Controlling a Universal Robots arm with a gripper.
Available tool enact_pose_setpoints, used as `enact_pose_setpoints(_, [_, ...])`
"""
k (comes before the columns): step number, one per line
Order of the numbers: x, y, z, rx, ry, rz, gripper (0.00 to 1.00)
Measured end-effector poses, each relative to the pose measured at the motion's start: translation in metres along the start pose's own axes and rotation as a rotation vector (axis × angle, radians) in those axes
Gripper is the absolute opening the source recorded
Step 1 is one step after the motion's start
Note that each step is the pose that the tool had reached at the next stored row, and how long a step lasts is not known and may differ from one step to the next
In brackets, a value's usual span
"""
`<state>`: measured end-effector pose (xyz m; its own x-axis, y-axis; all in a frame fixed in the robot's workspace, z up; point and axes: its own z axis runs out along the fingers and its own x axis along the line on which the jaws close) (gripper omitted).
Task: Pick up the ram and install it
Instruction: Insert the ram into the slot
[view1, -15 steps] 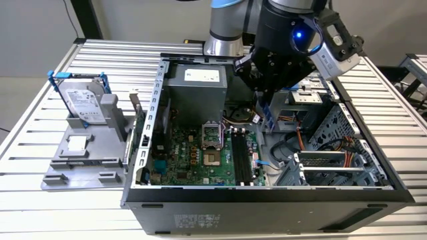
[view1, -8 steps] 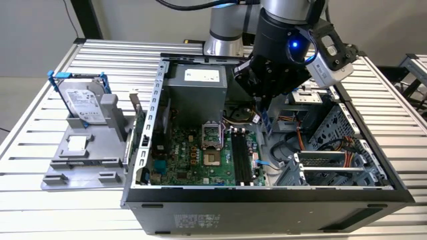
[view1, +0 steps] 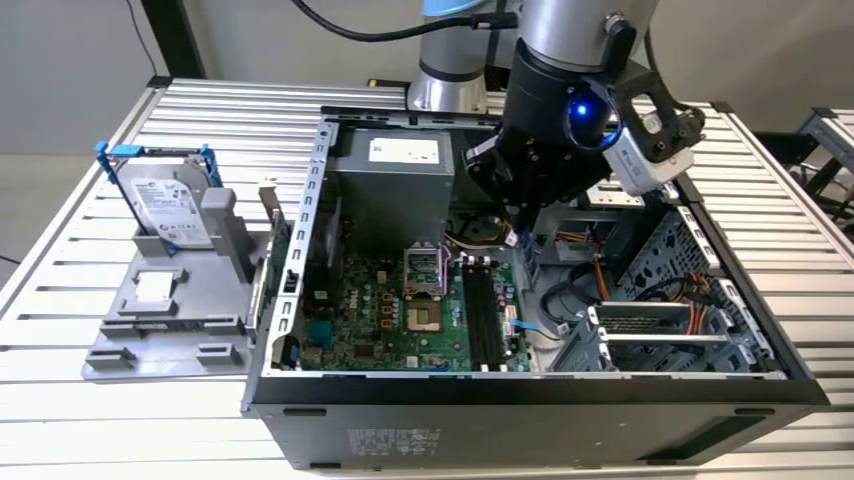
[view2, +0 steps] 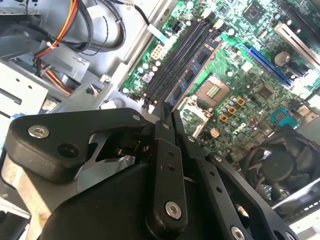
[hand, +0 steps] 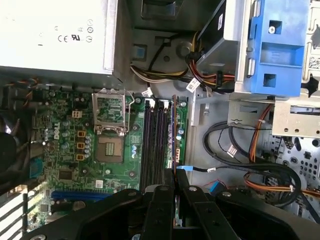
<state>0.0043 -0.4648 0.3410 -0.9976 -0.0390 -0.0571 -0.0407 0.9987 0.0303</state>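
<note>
My gripper (view1: 518, 212) hangs inside the open computer case (view1: 287, 300), over the motherboard (view1: 387, 320). In both wrist views its fingers are shut on the ram (hand: 174, 130), a thin dark stick with chips (view2: 192, 75) held on edge. The ram runs parallel to the black memory slots (hand: 155, 145), in line with the outermost one beside the board's edge. Whether it touches the slot I cannot tell. The fingertips (hand: 165, 190) grip the stick near its middle. The slots (view1: 483, 320) lie below and in front of the gripper in the exterior view.
A silver hard drive in a blue frame (view1: 167, 205) and a small square chip (view1: 156, 288) sit on a grey stand at the exterior view's left. A power supply (view1: 387, 185), CPU socket (hand: 109, 112), loose cables (hand: 235, 150) and a drive cage (view1: 667, 330) crowd the case.
</note>
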Motion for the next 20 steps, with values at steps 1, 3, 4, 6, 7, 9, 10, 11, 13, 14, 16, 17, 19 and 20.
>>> enact_pose_setpoints(1, [0.0001,-0.0001,0.0021,0.0002,-0.0002,0.004,0.00])
enact_pose_setpoints(3, [0.0003,-0.0002,0.0057,0.0015,-0.0009,0.028,0.00])
enact_pose_setpoints(4, [0.0004,-0.0002,0.0075,0.0024,-0.0012,0.041,0.00])
enact_pose_setpoints(6, [0.0006,-0.0003,0.0112,0.0032,-0.0017,0.056,0.00])
enact_pose_setpoints(7, [0.0007,-0.0004,0.0129,0.0035,-0.0020,0.063,0.00])
enact_pose_setpoints(9, [0.0009,-0.0005,0.0166,0.0047,-0.0026,0.083,0.00])
enact_pose_setpoints(10, [0.0010,-0.0006,0.0183,0.0052,-0.0028,0.092,0.00])
enact_pose_setpoints(11, [0.0011,-0.0006,0.0202,0.0056,-0.0031,0.100,0.00])
enact_pose_setpoints(13, [0.0012,-0.0007,0.0239,0.0063,-0.0035,0.115,0.00])
enact_pose_setpoints(14, [0.0013,-0.0008,0.0257,0.0068,-0.0037,0.121,0.00])
enact_pose_setpoints(16, [0.0012,-0.0009,0.0294,0.0073,-0.0041,0.131,0.00])
enact_pose_setpoints(17, [0.0010,-0.0010,0.0311,0.0076,-0.0041,0.134,0.00])
enact_pose_setpoints(19, [0.0007,-0.0011,0.0347,0.0077,-0.0043,0.139,0.00])
enact_pose_setpoints(20, [0.0007,-0.0011,0.0349,0.0081,-0.0043,0.140,0.00])
